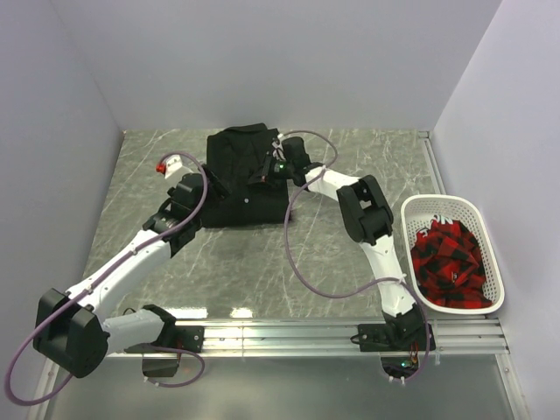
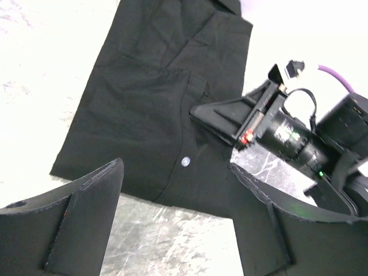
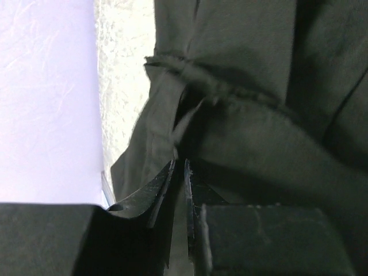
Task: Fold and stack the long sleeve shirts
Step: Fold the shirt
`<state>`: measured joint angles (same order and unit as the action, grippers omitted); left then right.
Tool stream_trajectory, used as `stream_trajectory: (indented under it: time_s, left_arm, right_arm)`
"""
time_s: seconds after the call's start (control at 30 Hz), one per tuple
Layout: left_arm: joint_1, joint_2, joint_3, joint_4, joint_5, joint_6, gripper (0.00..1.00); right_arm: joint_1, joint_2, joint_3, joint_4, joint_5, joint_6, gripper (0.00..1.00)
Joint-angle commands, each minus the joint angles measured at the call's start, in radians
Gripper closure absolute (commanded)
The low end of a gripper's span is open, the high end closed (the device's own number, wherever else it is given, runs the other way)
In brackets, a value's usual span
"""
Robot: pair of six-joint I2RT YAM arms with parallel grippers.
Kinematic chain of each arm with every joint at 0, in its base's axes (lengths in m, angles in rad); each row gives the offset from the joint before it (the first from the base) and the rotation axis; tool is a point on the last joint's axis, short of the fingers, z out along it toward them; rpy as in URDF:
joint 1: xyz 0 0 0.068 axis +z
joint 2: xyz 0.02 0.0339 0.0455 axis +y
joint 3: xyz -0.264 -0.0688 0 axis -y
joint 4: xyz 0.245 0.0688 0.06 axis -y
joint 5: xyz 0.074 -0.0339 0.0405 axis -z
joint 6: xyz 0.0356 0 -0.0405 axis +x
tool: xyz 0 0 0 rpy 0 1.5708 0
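one black shirt point(image 1: 241, 179), right gripper point(image 3: 180, 167) near-closed, seemingly pinching it; left gripper point(image 2: 175, 168) spread, empty

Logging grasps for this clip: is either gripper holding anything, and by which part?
The right gripper pinches a fold of the black shirt near its middle. The left gripper is open, holding nothing.
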<state>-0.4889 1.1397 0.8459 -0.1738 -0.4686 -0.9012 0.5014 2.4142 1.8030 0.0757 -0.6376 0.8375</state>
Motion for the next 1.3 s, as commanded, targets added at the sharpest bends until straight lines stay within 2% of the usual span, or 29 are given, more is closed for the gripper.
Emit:
stream_trajectory:
  time_s: [0.0, 0.2, 0.37, 0.6, 0.77, 0.93, 1.1, 1.27]
  left_arm:
    - [-0.005, -0.015, -0.014, -0.013, 0.004, 0.016, 0.22]
    - [-0.005, -0.003, -0.044, -0.012, 0.019, 0.005, 0.22]
    - [-0.005, 0.009, -0.057, -0.010, 0.027, -0.007, 0.22]
    - [-0.005, 0.051, -0.041, -0.015, 0.028, -0.019, 0.21]
    - [-0.005, 0.092, -0.002, -0.027, 0.012, -0.013, 0.21]
    - [-0.002, 0.156, 0.042, -0.033, 0.030, -0.015, 0.25]
    - [0.007, 0.224, 0.065, -0.012, 0.053, -0.031, 0.39]
    - [0.036, 0.310, 0.062, 0.011, 0.093, -0.067, 0.52]
  right_arm:
    - [0.006, 0.055, 0.119, 0.072, -0.051, 0.060, 0.82]
    - [-0.006, 0.166, 0.280, 0.091, -0.053, 0.124, 0.79]
    - [-0.040, 0.157, 0.257, 0.133, -0.005, 0.161, 0.74]
    - [-0.066, -0.055, 0.006, 0.118, 0.125, 0.012, 0.64]
    - [-0.069, -0.237, -0.150, 0.108, 0.145, -0.052, 0.57]
    - [-0.066, -0.403, -0.298, 0.156, 0.118, -0.025, 0.56]
    - [-0.024, -0.481, -0.456, 0.251, 0.052, 0.029, 0.56]
    - [0.005, -0.463, -0.559, 0.331, 0.035, 0.078, 0.56]
